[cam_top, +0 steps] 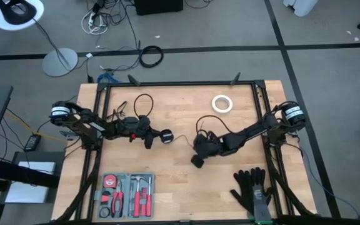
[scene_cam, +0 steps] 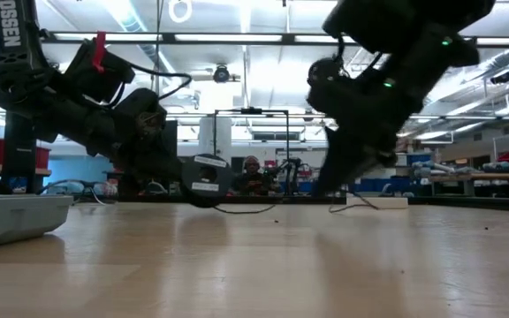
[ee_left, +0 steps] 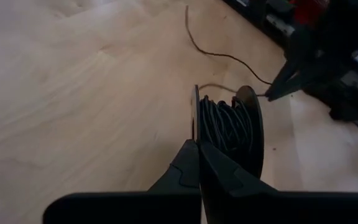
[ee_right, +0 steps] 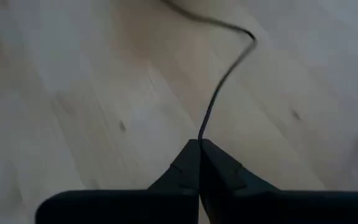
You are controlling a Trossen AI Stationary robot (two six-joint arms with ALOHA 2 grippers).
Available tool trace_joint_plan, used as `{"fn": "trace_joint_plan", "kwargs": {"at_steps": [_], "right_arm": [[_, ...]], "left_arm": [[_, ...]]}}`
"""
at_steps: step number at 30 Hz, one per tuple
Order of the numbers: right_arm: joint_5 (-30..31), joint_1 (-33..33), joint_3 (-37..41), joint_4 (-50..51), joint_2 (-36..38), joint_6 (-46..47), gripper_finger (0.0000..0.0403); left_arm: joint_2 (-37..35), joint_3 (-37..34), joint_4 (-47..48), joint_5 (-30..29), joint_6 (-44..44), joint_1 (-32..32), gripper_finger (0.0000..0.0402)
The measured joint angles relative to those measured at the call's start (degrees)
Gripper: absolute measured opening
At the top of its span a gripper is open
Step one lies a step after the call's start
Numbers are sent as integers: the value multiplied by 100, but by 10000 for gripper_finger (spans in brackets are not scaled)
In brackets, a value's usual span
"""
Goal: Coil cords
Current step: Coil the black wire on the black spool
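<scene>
A small round black puck [ee_left: 232,127] has thin black cord wound between its two discs. It hangs at the tip of my left gripper [ee_left: 197,144], left of the table's middle in the high view [cam_top: 165,136]. A free stretch of the cord [cam_top: 181,139] runs from the puck toward the table's right side to my right gripper [ee_right: 199,144], which is shut on it; in the low view that gripper [scene_cam: 341,184] points steeply down at the table. The thin black loop [cam_top: 144,103] beyond my left arm is the arm's own cable, arching above the table. My left gripper pinches the rim of one thin disc of the puck [ee_left: 196,118] between its two fingers, coming nearly level from the table's left. The puck stands on edge, its wound cord facing up; I cannot tell whether it touches the table. My right gripper pinches the free cord [ee_right: 202,132], a single strand, at its fingertips. The fingers slant down from the table's right. The strand runs away from them over the wood [ee_right: 229,68], slack and curved.
A white tape ring [cam_top: 222,104] lies at the far right of the table. A grey tray of red-handled tools [cam_top: 127,194] sits at the near left and black gloves [cam_top: 252,190] at the near right. Bare wood lies between them.
</scene>
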State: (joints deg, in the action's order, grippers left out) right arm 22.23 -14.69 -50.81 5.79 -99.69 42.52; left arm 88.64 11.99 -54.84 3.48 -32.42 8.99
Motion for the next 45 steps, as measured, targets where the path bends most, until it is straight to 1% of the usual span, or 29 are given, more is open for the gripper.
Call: {"fn": "trace_joint_plan", "kwargs": {"at_steps": [4, 8, 12, 15, 17, 21, 23, 29, 34, 38, 45], "right_arm": [[-46, 213, -4, -1001, 18, -505, 3], [49, 400, -5, -2037, 22, -1144, 2], [-18, 602, -9, -2697, 28, -1464, 1], [-243, 729, -9, -3161, 27, -1650, 1], [-285, 771, -9, -3371, 28, -1718, 1], [-319, 819, -176, -3402, 13, -1892, 1], [-398, 839, -357, -3423, -118, -2042, 0], [-723, 880, -1173, -3128, -947, -2330, 0], [-898, 880, -1670, -3042, -1498, -2506, 0], [-900, 878, -1775, -2607, -1740, -2226, 0], [-875, 818, -1766, -1702, -1840, -1998, 0]], "left_arm": [[0, 16, 142, -14, 46, 0, 0], [0, 18, 130, -81, 47, 0, 0], [0, 20, 122, -126, 47, 0, 0], [0, 22, 87, -184, 45, 0, 0], [0, 22, 80, -218, 47, 0, 0], [0, 75, 69, -262, 45, 0, 0], [0, 142, 75, -284, 45, 0, 0], [0, 418, 433, -373, 58, 0, 0], [0, 442, 454, -437, 63, 0, 0], [0, 442, 406, -435, 61, 0, 0], [0, 442, 205, -452, 52, 0, 0]]}}
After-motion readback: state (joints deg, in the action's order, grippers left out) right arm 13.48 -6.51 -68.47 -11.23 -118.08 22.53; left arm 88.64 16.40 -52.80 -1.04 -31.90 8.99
